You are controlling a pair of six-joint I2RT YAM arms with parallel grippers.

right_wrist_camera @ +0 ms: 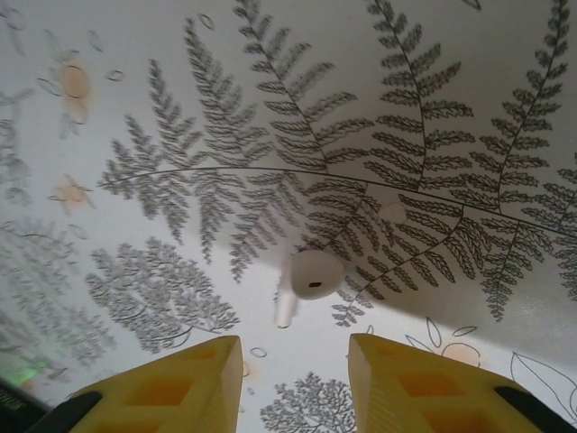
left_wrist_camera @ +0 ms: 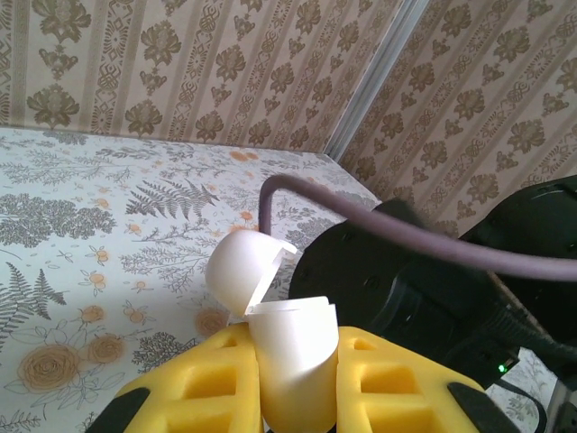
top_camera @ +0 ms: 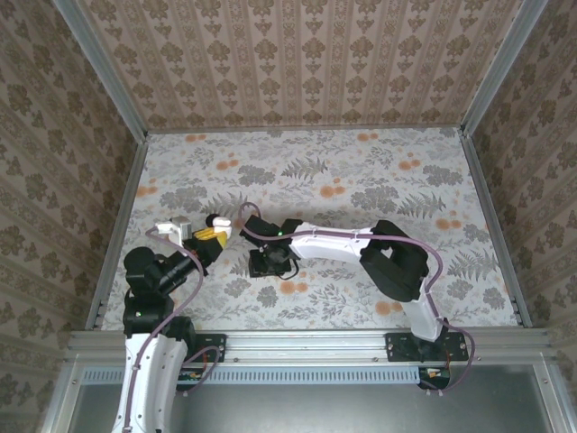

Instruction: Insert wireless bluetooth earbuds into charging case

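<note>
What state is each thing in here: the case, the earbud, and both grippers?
charging case: lid flipped open, clamped between the left gripper's fingers.
earbud: white, lying loose on the table, not in the case.
left gripper: shut on the charging case.
right gripper: open, just short of the earbud, not touching it.

The table [top_camera: 379, 180] has a floral, fern-printed cover. On it lies 1 white earbud [right_wrist_camera: 309, 278], just below a long printed fern frond [right_wrist_camera: 297, 173].
</note>
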